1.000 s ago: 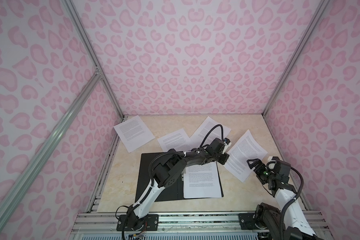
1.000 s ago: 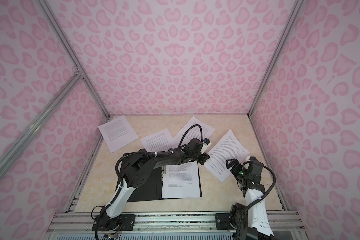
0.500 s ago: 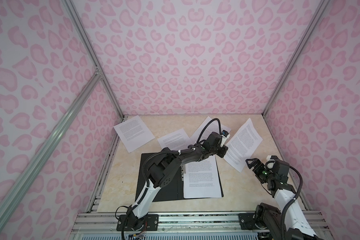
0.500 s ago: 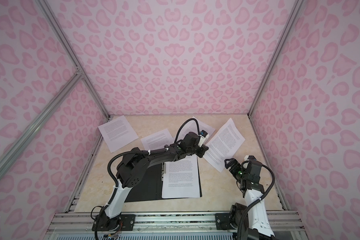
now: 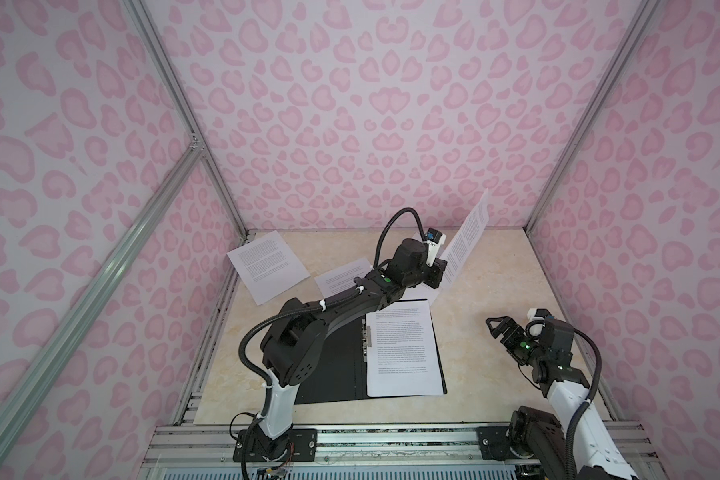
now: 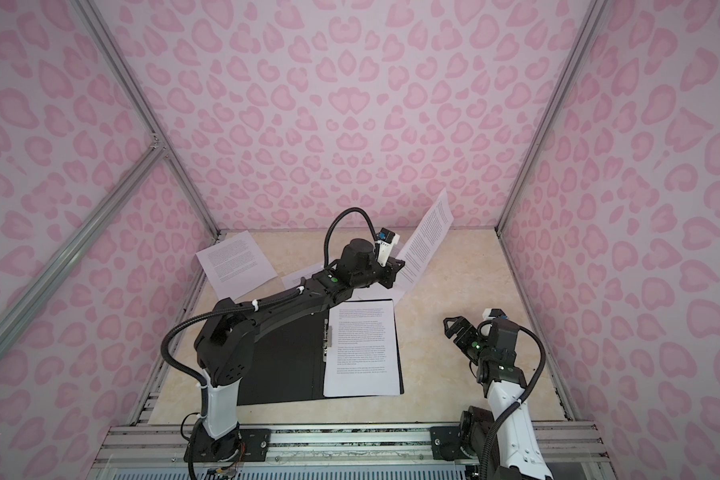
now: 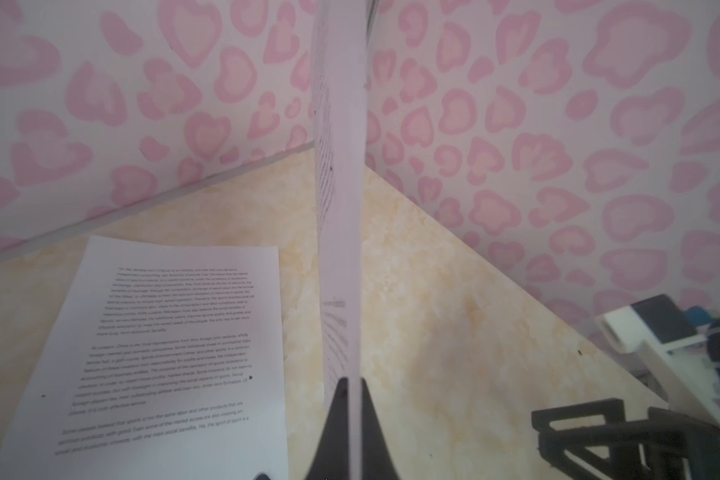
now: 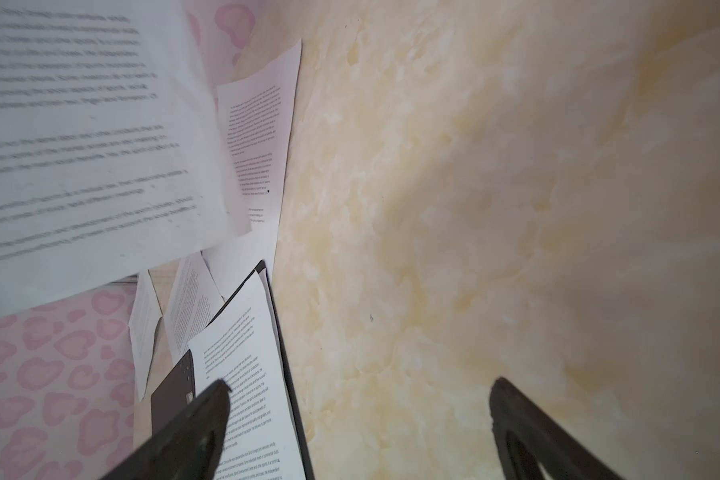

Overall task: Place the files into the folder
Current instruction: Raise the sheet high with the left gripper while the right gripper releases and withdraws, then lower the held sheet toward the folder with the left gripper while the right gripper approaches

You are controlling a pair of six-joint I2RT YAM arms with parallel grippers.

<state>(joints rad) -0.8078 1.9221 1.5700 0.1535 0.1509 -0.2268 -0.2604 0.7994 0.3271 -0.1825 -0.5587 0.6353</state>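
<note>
- Since a second ago the left fingers (image 5: 439, 272) have raised a sheet (image 5: 468, 237) off the tabletop (image 5: 487, 291). It lay flat at the folder's 2 o'clock and now stands steeply at its 1 o'clock.
- Those fingers are clamped tight on its lower edge (the left wrist view shows the paper pinched).
- The right fingers (image 5: 500, 328) gape wide and empty at the folder's 3 o'clock.
- The folder (image 5: 333, 365) lies open with a filed sheet (image 5: 404, 349) on its right half. Loose sheets (image 5: 267, 266) wait at its 10 to 12 o'clock.
- The step in hand is probably carrying the sheet over. The next move calls for swinging it toward 7 o'clock and laying it flat on the filed sheet.
</note>
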